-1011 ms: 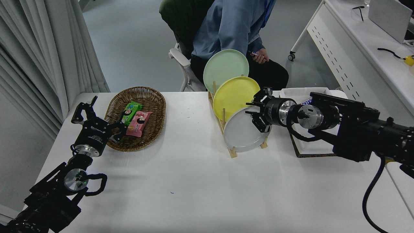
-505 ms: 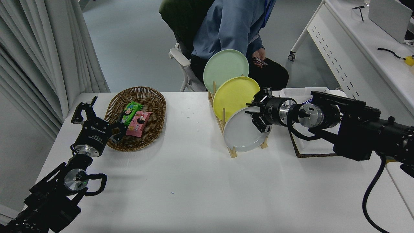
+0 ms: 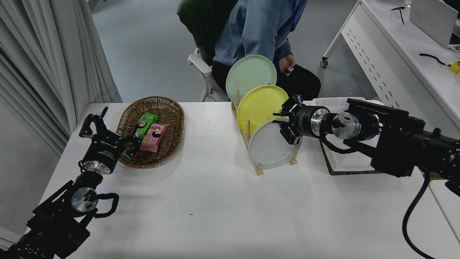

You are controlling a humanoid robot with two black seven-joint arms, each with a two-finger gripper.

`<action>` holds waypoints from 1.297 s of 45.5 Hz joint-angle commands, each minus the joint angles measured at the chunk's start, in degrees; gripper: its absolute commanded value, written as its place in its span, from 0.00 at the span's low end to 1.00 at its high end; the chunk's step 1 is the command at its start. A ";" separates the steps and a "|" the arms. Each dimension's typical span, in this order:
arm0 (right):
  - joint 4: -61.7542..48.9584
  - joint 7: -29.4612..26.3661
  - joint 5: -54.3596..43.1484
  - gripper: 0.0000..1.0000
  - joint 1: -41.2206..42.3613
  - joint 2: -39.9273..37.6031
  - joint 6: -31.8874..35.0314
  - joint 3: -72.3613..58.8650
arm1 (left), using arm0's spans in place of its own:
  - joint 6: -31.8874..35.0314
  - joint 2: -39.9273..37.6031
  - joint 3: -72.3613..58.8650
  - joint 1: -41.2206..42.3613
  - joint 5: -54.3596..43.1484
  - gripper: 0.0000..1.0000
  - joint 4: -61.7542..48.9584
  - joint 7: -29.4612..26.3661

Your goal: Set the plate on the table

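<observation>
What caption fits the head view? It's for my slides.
Right gripper at the upper right rim of the grey plate standing in the wooden rack.

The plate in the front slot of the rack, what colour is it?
Plain light grey, seen in the head view: the plate.

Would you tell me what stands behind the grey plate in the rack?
Behind the grey plate in the wooden rack stand a yellow plate and a pale green plate. Their lower edges are covered.
</observation>
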 commanded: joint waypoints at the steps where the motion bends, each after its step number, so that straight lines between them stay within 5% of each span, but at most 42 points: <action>1: -0.28 -0.03 -0.18 0.18 -0.09 -0.05 -0.13 0.29 | 0.01 0.00 0.00 0.00 0.00 1.00 -0.05 0.00; 59: 0.51 -4.59 -0.18 0.04 2.01 -4.45 -0.93 2.48 | 0.01 0.00 0.00 0.00 0.00 1.00 0.03 0.00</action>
